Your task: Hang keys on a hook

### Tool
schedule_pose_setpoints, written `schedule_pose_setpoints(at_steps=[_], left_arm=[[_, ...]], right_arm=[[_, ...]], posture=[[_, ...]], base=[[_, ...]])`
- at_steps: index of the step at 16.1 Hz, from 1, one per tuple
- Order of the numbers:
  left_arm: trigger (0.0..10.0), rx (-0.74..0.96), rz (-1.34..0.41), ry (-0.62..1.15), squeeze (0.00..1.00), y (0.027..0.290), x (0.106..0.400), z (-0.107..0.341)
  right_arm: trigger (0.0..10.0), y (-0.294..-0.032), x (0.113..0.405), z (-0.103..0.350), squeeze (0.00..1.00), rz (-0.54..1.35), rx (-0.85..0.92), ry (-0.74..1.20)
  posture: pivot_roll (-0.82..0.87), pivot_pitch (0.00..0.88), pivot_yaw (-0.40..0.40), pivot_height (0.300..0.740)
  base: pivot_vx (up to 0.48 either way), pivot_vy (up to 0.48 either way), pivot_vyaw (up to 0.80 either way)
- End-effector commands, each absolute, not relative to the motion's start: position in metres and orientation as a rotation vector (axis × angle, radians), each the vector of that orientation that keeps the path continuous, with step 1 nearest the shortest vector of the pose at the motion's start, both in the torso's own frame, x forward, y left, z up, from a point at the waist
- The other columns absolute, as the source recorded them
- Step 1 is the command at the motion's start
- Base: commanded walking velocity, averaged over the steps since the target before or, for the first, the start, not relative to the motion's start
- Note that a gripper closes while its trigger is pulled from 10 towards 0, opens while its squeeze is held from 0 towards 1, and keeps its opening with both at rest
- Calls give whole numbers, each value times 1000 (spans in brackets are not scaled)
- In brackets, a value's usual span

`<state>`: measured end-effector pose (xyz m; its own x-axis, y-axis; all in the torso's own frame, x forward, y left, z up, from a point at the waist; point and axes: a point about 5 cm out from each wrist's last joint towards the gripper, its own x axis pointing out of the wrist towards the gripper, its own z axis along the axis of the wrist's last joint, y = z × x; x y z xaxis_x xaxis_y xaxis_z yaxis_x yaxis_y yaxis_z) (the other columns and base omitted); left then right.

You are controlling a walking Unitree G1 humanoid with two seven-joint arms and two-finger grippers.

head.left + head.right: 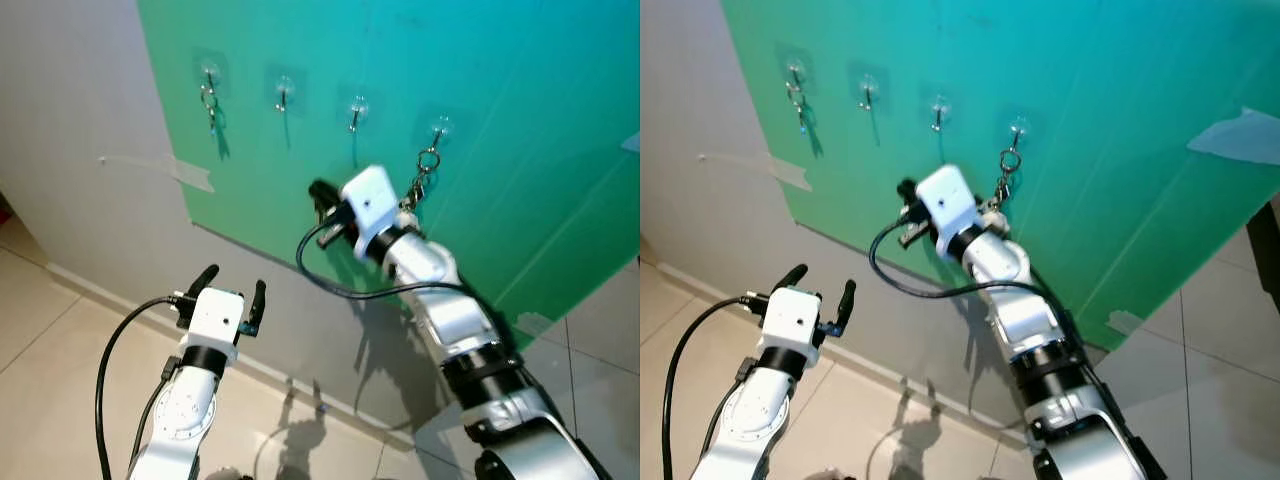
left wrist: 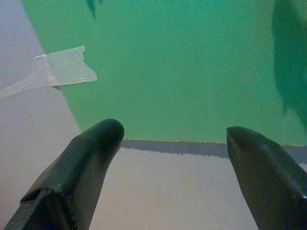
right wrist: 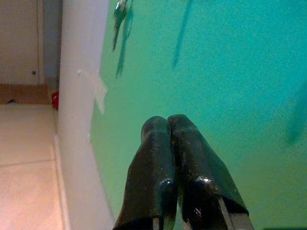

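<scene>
Already the keys (image 1: 421, 183) hang on the far-right hook (image 1: 438, 128): light, jangly, best held by the ring. Right gripper (image 3: 169, 125) jaws closed empty; left gripper (image 1: 232, 285) open.

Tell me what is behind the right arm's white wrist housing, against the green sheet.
Behind the white wrist housing, the silver key ring chain hangs from the rightmost clear hook on the green sheet. The housing covers the chain's lower end.
</scene>
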<state>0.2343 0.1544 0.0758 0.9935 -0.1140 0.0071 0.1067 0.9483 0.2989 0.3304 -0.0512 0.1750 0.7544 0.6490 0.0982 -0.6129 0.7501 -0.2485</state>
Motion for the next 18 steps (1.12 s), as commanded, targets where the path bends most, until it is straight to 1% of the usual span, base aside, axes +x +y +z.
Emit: schedule_pose_setpoints(at_steps=[1,4,6,10,11,12,13,14,15,16,17,18], left_arm=[[10000,304,-124,-39,0,151,238,77],[10000,294,-143,-60,0,146,242,81],[10000,287,-152,-66,0,141,243,81],[10000,268,-156,-67,0,136,244,80],[10000,264,-161,-72,0,133,246,80],[10000,263,-161,-73,0,133,247,81],[10000,261,-160,-80,0,133,250,82],[10000,261,-159,-83,0,133,251,83],[10000,261,-160,-90,0,132,253,85],[10000,267,-158,-100,0,131,256,87],[10000,269,-157,-102,0,131,256,87],[10000,262,-152,-105,0,132,257,88]], right_arm=[[10000,-56,326,189,0,702,-231,-216],[10000,-63,321,218,0,740,-307,-285],[10000,-67,318,228,0,777,-354,-305],[10000,-78,303,240,0,875,-522,-308],[10000,-85,300,243,0,909,-610,-309],[10000,-87,300,244,0,923,-648,-308],[10000,-92,307,245,0,932,-765,-325],[10000,-94,309,245,0,936,-805,-331],[10000,-92,317,251,0,923,-885,-376],[10000,-88,323,255,0,903,-922,-408],[10000,-88,325,256,0,899,-927,-413],[10000,-83,328,261,0,886,-952,-456]], posture=[[-61,0,-72,736],[-81,0,-72,736],[-93,0,-77,736],[-107,0,-92,736],[-116,0,-93,736],[-119,0,-94,736],[-121,0,-95,736],[-121,0,-95,736],[-119,0,-97,736],[-115,0,-98,736],[-115,0,-98,736],[-106,0,-104,736]], base=[[0,0,0],[0,0,0],[0,0,0],[0,0,0],[0,0,0],[0,0,0],[0,0,0],[0,0,0],[0,0,0],[0,0,0],[0,0,0],[0,0,0]])
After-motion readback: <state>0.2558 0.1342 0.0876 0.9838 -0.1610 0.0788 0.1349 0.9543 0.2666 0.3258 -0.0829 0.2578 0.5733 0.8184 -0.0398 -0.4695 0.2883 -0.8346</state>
